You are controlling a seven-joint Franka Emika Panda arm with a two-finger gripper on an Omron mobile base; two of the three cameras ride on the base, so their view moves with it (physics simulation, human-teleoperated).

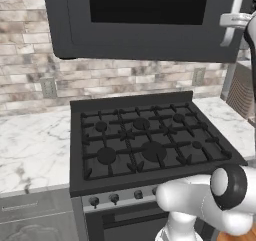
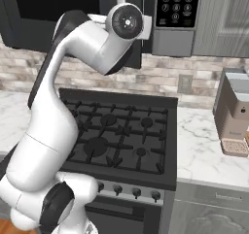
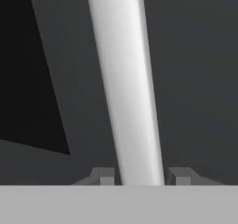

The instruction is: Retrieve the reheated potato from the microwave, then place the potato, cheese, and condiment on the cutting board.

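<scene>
I have the end effector (image 3: 139, 177) up at the microwave (image 1: 145, 22), its two fingertips (image 3: 106, 176) sitting on either side of the silver handle (image 3: 125, 83), narrowed to nearly the bar's width. I judge they are closing on it; I can't tell whether both pads are pressing yet, so I treat the grip as unconfirmed.

To open the door well, I want both pads seated squarely on the bar before I pull. Then I should draw back along the arc of the door's hinge, not straight out, so the handle doesn't slide through the fingers. A slow pull keeps the wrist from twisting.

The handle runs straight ahead of the end effector, between the fingers and slightly slanted across my hand camera. The dark window door (image 3: 28, 69) lies just beyond it. The potato, by my reckoning, sits behind that shut door.
</scene>
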